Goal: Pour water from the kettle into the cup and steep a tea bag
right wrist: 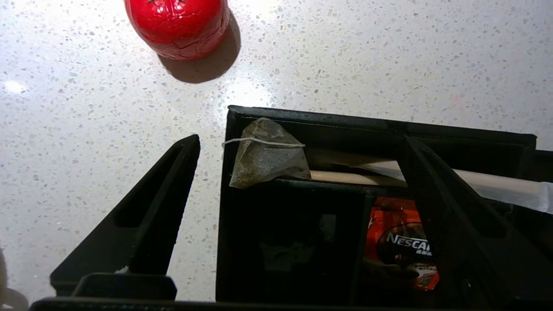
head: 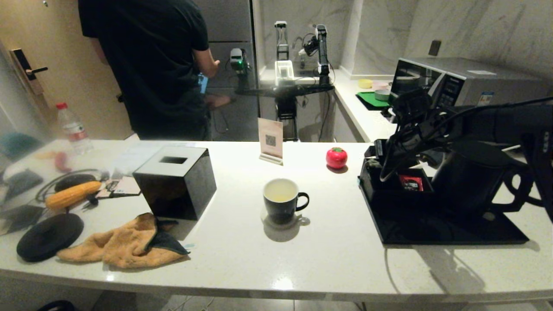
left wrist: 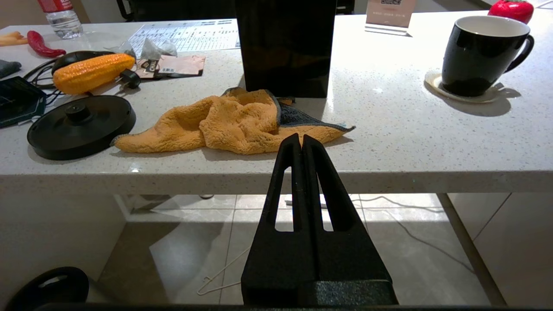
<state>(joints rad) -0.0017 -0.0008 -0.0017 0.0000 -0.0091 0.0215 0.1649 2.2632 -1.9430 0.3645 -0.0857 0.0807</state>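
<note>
White speckled counter (head: 337, 259) in a marble-walled kitchen: one cup (head: 281, 201), one kettle (head: 471, 181), one tea bag (right wrist: 265, 155). Right tool (right wrist: 298, 172) spread wide; left tool (left wrist: 301, 144) pressed closed.

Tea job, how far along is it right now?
Done: the cup already holds pale water, and the kettle sits on the black tray. In hand: the open right gripper hangs over the tea bag, not gripping. Left: lifting and steeping it. Left gripper parked beside the counter.
</note>
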